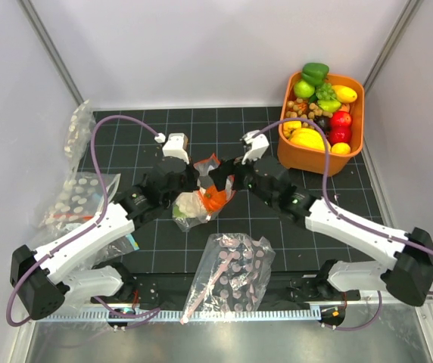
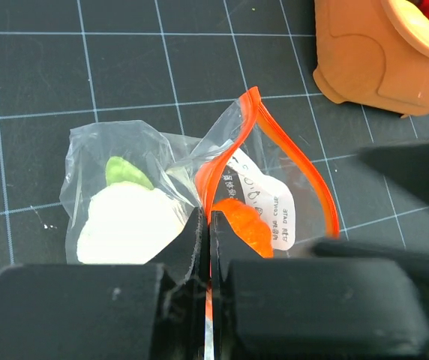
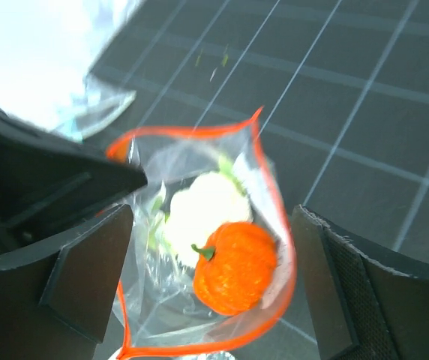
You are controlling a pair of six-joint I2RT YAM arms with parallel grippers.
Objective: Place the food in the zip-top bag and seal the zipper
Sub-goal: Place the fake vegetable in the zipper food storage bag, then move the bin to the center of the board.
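The zip-top bag point(image 1: 205, 189) hangs above the middle of the mat with its mouth held open. Inside it are the white cauliflower point(image 3: 203, 206) and the orange round piece point(image 3: 235, 266), a small pumpkin with a green stem. My left gripper point(image 2: 207, 225) is shut on the bag's mouth edge, pinching the orange-red zipper point(image 2: 298, 169). The cauliflower point(image 2: 128, 221) sits left of its fingers and the orange piece point(image 2: 246, 225) just right of them. My right gripper point(image 3: 211, 229) hangs open over the bag's mouth, one finger on each side, holding nothing. A green bell pepper point(image 1: 315, 72) tops the orange tub.
The orange tub point(image 1: 353, 147) of toy produce stands at the back right, close to the right arm. A pink-dotted bag point(image 1: 232, 276) lies at the near edge. White-dotted bags point(image 1: 80, 195) lie along the left side.
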